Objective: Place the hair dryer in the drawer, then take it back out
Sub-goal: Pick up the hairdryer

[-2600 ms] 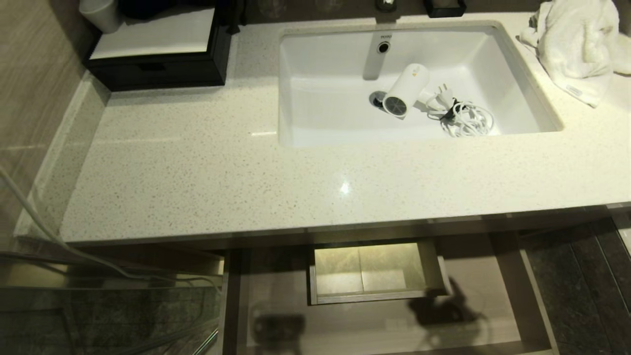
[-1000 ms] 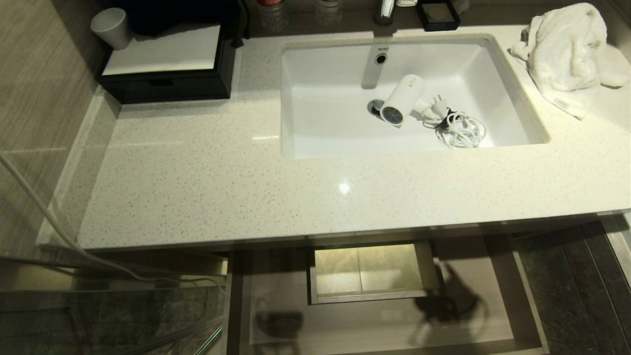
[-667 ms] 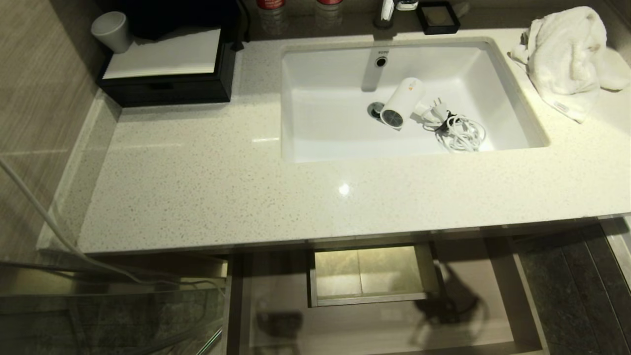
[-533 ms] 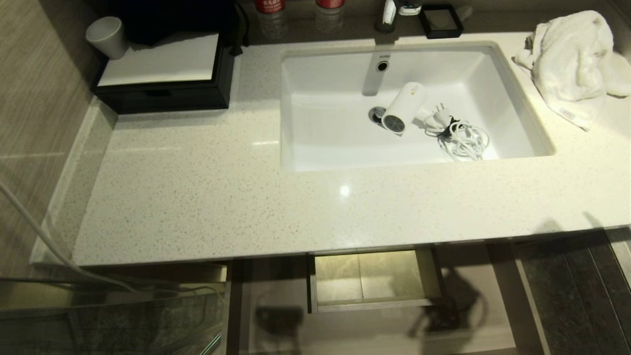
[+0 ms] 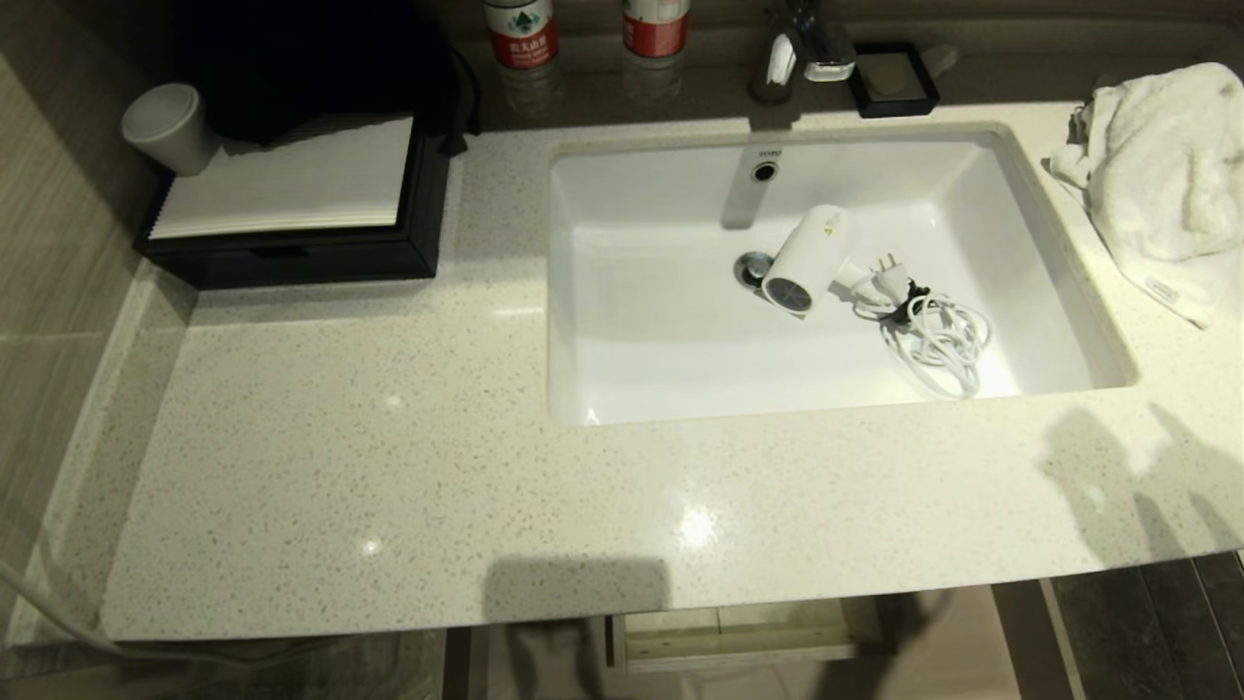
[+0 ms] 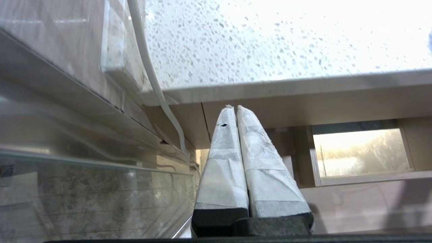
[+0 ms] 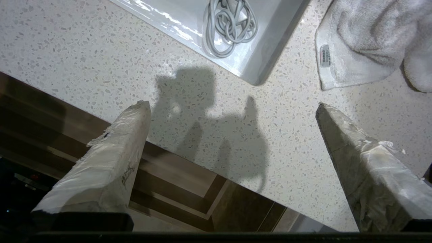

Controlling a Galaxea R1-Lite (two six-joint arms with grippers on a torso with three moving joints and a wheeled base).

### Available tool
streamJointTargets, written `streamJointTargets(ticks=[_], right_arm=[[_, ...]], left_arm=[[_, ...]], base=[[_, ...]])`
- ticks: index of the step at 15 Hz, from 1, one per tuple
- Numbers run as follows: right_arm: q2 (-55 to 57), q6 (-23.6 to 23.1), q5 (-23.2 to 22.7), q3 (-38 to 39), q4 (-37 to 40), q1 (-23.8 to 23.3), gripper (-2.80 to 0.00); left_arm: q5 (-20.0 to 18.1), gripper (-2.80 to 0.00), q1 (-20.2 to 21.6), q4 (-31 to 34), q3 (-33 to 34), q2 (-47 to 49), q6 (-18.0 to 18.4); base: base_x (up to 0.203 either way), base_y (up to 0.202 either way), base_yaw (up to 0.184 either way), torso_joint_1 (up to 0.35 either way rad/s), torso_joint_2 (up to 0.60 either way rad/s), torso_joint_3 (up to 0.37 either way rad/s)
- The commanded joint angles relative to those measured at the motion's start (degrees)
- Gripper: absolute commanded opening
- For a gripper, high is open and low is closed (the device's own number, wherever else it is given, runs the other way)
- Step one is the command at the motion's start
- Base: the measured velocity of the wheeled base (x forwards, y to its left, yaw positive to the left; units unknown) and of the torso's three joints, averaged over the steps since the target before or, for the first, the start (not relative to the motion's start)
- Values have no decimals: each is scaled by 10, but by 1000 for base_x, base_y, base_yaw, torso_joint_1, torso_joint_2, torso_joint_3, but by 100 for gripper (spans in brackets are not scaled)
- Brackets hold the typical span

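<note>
hair dryer [image 5: 810, 259] sits in the sink [image 5: 1059, 243] (cord [image 5: 935, 334] to its right), towel [image 5: 1161, 175] further right on the counter [image 5: 389, 437].

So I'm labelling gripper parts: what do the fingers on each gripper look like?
Left gripper: two tapered fingers wrapped in white crinkled tape, with black bases and a small dark mark near one tip. Right gripper: the same wedge-shaped fingers, with greyer, more worn wrapping.
</note>
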State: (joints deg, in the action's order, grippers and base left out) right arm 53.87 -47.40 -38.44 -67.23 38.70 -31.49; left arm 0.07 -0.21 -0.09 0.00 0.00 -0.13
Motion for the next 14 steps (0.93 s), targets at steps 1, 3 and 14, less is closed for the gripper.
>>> streamJointTargets(ticks=[1, 3, 14], right_arm=[[9, -6, 0, -8, 10, 4, 0], [43, -7, 1, -45, 34, 18, 0], [368, -86, -17, -401, 276, 162, 0]], left_arm=[[0, -280, 0, 0, 1, 0, 0], [0, -280, 0, 0, 0, 0, 0], [0, -280, 0, 0, 0, 0, 0]], base=[[0, 0, 0, 150, -123, 7], [0, 0, 0, 64, -69, 7], [0, 0, 0, 2, -3, 0]])
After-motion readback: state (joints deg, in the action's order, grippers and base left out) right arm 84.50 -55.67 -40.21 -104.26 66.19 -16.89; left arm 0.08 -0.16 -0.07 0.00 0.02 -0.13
